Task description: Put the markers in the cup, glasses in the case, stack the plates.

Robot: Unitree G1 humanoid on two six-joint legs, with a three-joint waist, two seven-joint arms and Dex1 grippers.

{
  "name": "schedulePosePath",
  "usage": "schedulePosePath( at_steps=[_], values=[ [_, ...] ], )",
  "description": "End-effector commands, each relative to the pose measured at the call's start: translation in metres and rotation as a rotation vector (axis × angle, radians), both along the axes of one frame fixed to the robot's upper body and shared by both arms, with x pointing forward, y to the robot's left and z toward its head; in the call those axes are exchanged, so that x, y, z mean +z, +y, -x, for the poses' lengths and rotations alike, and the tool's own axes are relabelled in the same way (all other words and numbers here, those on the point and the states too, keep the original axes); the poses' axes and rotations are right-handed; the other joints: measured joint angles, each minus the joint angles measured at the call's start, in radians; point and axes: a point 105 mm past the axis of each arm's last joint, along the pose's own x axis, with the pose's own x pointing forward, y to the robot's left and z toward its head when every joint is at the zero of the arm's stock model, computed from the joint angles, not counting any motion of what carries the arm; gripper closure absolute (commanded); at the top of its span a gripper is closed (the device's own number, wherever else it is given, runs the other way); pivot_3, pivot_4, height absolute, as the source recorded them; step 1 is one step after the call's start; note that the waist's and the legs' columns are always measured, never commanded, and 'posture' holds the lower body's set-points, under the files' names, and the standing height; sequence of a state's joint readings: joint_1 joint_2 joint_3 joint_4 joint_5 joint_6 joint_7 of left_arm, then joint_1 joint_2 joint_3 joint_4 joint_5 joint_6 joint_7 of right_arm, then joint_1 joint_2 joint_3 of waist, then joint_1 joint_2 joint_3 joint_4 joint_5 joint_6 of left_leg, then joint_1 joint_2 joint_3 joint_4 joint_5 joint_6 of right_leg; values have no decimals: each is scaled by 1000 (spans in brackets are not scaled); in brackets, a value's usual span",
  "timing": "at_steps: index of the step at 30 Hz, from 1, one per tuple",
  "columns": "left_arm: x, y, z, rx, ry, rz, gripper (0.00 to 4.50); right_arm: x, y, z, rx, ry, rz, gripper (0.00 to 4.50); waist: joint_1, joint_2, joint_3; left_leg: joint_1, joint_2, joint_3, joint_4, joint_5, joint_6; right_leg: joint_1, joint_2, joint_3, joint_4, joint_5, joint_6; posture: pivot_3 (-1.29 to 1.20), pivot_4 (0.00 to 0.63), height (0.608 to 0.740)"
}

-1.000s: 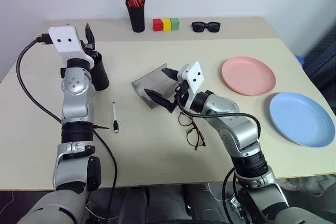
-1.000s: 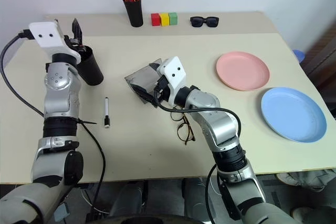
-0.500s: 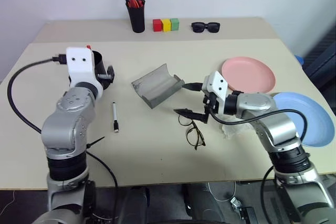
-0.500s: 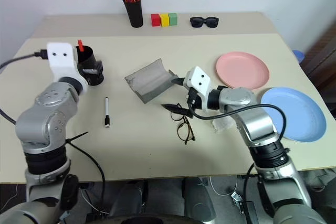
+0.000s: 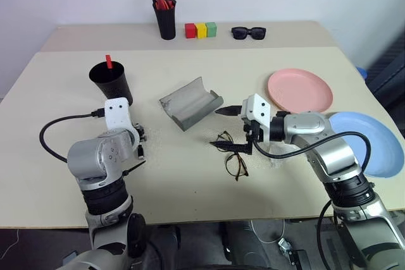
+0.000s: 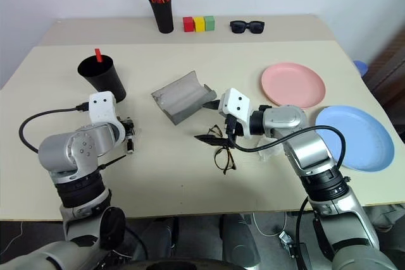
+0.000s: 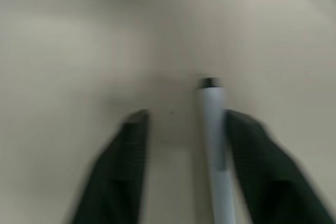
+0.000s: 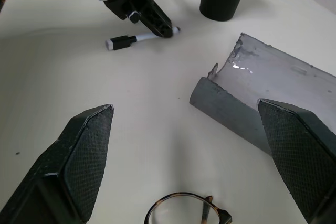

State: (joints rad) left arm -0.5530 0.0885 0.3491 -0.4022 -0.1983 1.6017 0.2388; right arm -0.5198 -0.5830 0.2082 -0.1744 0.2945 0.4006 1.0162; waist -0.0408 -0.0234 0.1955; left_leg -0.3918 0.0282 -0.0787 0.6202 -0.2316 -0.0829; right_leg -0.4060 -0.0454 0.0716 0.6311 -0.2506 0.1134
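The black cup (image 5: pixel 112 81) stands at the left with the red marker (image 5: pixel 108 61) sticking out of it. In front of it the white marker (image 7: pixel 212 129) lies flat on the table, and my left gripper (image 5: pixel 140 143) is down over it. Its fingers (image 7: pixel 131 166) stand apart on either side of the marker, which lies close to one of them. The grey case (image 5: pixel 190 102) lies open in the middle. My right gripper (image 5: pixel 226 129) is wide open just above the glasses (image 5: pixel 233 156), near the case. The pink plate (image 5: pixel 299 91) and blue plate (image 5: pixel 367 143) lie side by side at the right.
Along the back stand a black holder with orange-red pens (image 5: pixel 166 14), three coloured blocks (image 5: pixel 200 29) and black sunglasses (image 5: pixel 248 31). A black cable (image 5: pixel 60 128) loops from my left wrist over the table's left part.
My left gripper dropped from the cup, where the red marker now stands, to the white marker and narrowed. My right gripper drew back from the case toward the glasses, still open.
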Motion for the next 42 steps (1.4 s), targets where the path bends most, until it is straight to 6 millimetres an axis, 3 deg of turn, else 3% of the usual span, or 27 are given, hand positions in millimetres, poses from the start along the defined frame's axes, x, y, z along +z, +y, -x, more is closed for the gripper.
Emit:
schedulePosePath(
  at_steps=[1, 3, 6, 8, 10, 12, 15, 19, 25, 38, 39, 41, 42],
  values=[
    [3, -11, -3, -68, -10, 61, 4262, 6, 1, 3, 3, -44, -16, 0, 0, 0, 0, 0, 0, 0, 0, 0, 0, 0, 0, 0, 0, 0, 0, 0, 150, 740],
    [14, -16, -6, -110, -60, 86, 4390, 5, 2, 3, 1, -46, -16, 0, -1, 0, 0, 0, 0, 0, 0, 0, 0, 0, 0, 0, 0, 0, 0, 0, 150, 740],
    [70, -15, -14, -235, -378, -157, 4390, 10, 6, 0, -14, -73, -44, 0, -6, -1, 1, -1, 0, 0, 0, 0, 0, -1, 0, 0, 0, 0, 0, 0, 150, 740],
    [82, -21, -15, -328, -459, -248, 4390, 21, 10, -8, -53, -120, -103, 0, -7, -1, 1, -1, 1, 0, -2, 1, -2, -3, 1, 0, 1, 0, 0, 0, 150, 740],
    [114, -32, -17, -419, -648, -257, 4390, 46, 19, -28, -170, -180, -252, 0, -6, 0, 0, 1, 1, 0, -5, 2, -3, -3, 1, 0, 1, 0, -1, 0, 150, 740],
    [145, -38, -16, -476, -825, -254, 4390, 62, 28, -34, -206, -198, -354, 0, -4, 0, 0, 0, 1, 0, -5, 3, -4, -3, 1, 0, 1, 0, -1, 0, 150, 740],
    [178, -26, -24, -398, -991, -371, 4390, 67, 36, -35, -206, -200, -403, 0, 7, 0, 0, -1, 1, 0, -5, 3, -5, -3, 0, 0, 0, 0, -1, 0, 150, 740],
    [211, 14, -34, -128, -1126, -520, 4390, 68, 52, -28, -167, -155, -458, 0, 8, 0, 0, -1, 0, 0, -5, 3, -4, -3, 0, 0, -1, 0, -1, 0, 150, 740],
    [206, 47, -45, 35, -1118, -552, 4390, 63, 67, -19, -144, -117, -490, 0, -3, 0, 0, -1, 0, 0, -5, 3, -4, -3, 0, 0, 0, 0, -1, 0, 150, 740],
    [177, 53, -62, 33, -1101, -502, 4390, 57, 72, -13, -146, -90, -500, 0, -3, 0, 0, -1, 0, 0, -5, 3, -4, -3, 0, 0, 1, 0, 0, 0, 150, 740],
    [174, 55, -63, 40, -1097, -484, 3633, 56, 72, -13, -148, -89, -500, 0, -3, 0, 0, -1, 0, 0, -5, 3, -4, -3, 0, 0, 1, 1, 0, 0, 150, 740],
    [170, 55, -64, 36, -1088, -480, 2898, 56, 71, -13, -149, -89, -498, 0, -3, 0, 0, -1, 0, 0, -5, 3, -4, -3, 0, 0, 1, 1, 0, 0, 150, 740],
    [169, 55, -64, 31, -1087, -480, 2308, 56, 71, -12, -149, -88, -497, 0, -3, 0, 0, -1, 0, 0, -5, 3, -4, -4, 0, 0, 1, 1, 0, 0, 150, 740]
  ],
)
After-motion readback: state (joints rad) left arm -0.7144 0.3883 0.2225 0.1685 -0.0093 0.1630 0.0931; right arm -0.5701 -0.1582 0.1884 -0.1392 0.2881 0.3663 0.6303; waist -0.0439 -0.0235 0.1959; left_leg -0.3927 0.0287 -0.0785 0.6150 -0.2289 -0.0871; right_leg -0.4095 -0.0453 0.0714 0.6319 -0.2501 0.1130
